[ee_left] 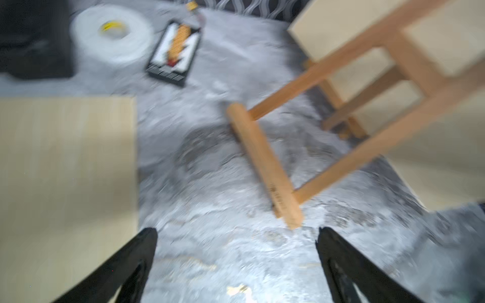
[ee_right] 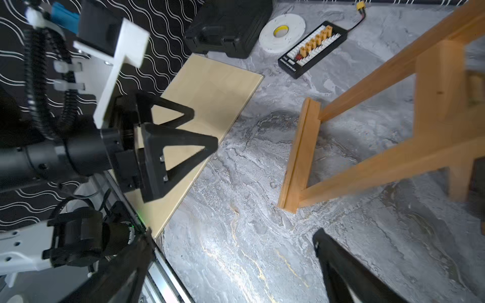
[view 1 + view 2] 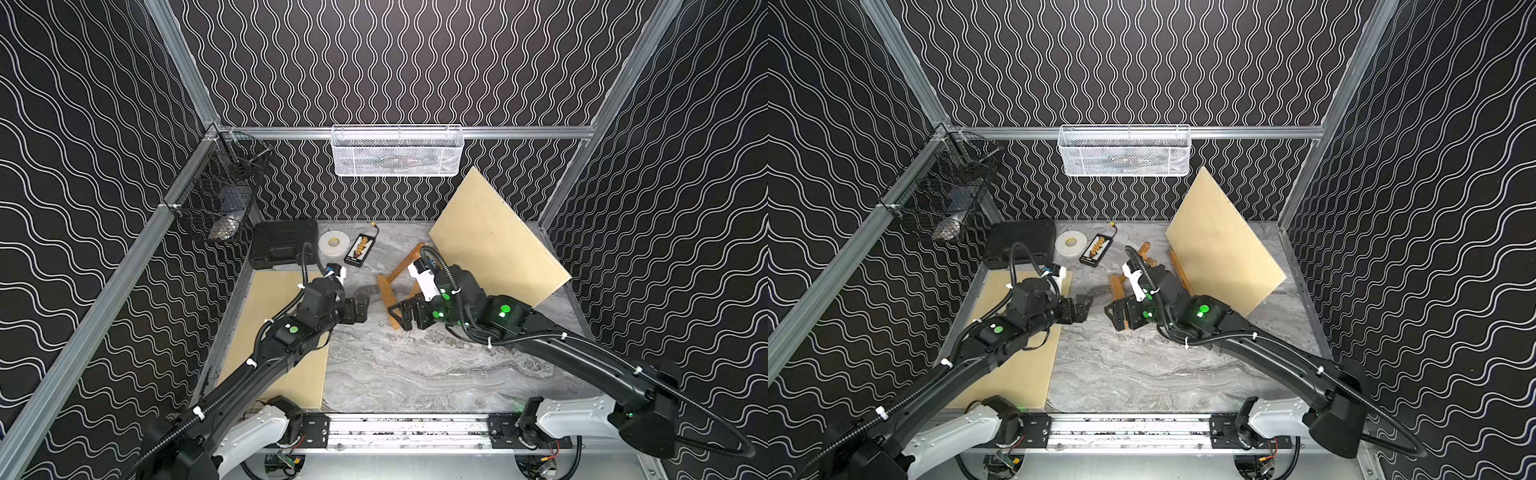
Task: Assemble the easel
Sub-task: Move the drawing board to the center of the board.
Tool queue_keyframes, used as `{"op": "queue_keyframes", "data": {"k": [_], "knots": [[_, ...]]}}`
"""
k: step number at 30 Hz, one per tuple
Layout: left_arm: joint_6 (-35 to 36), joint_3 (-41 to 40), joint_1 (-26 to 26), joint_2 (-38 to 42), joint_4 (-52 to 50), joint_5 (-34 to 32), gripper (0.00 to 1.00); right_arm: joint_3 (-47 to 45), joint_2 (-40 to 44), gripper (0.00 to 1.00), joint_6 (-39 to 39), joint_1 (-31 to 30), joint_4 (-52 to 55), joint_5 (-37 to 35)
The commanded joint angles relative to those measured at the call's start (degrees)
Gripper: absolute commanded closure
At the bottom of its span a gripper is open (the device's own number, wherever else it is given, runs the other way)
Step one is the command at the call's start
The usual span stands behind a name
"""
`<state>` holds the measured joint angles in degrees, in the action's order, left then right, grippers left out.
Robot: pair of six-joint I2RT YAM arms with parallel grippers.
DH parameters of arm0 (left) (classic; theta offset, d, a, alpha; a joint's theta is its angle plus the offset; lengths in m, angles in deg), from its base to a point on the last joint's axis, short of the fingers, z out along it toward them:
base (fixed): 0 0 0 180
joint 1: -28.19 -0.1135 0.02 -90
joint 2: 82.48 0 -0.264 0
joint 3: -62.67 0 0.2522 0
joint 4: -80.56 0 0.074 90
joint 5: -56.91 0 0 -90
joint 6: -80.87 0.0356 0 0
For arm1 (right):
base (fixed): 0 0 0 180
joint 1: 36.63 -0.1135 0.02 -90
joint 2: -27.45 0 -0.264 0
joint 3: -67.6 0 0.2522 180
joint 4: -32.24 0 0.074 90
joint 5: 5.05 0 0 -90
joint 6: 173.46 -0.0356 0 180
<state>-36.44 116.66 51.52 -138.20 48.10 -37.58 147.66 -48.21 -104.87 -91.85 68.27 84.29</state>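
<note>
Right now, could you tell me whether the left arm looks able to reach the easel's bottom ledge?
Probably yes: the left gripper is open and faces the easel's bottom ledge, with only bare marble tabletop between them.

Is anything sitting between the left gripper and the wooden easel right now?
Nothing visible. The left gripper is open, and only bare marble tabletop lies between its fingers and the bottom bar of the easel. The tape roll and connector board sit farther back, off that line.
</note>
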Motion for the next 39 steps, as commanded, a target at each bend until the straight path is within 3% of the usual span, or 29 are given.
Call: {"op": "queue_keyframes", "data": {"k": [1,6,13,16,22,29,39], "knots": [[-12.84,-1.82,-2.52,1.08,-9.72,-8.63,0.01,-0.58,-3.09,0.00,0.49,-2.11,-6.07,2.05],[-17.17,-4.05,-9.77,-2.64,-9.94,-5.45,0.01,-3.70,-7.23,0.00,-1.80,-2.26,-11.94,5.38],[-16.21,-3.95,-26.48,-10.55,-3.00,-3.28,0.01,-3.55,-13.90,0.00,-5.07,-2.87,-15.95,9.49],[-13.88,-3.65,-31.19,-13.61,1.66,-4.27,0.01,-3.39,-16.12,0.00,-5.39,-2.95,-17.55,10.48],[-11.66,-3.52,-42.58,-17.25,9.57,0.80,0.01,-1.79,-20.00,0.00,-5.14,-2.96,-17.52,11.50],[-7.35,-1.91,-51.34,-20.17,12.30,3.02,0.01,-1.89,-22.27,0.00,-6.25,-2.96,-18.75,10.91],[-5.37,-0.46,-56.02,-23.27,14.78,0.17,0.01,2.66,-29.55,0.00,-10.55,-2.96,-17.51,12.37]]}}
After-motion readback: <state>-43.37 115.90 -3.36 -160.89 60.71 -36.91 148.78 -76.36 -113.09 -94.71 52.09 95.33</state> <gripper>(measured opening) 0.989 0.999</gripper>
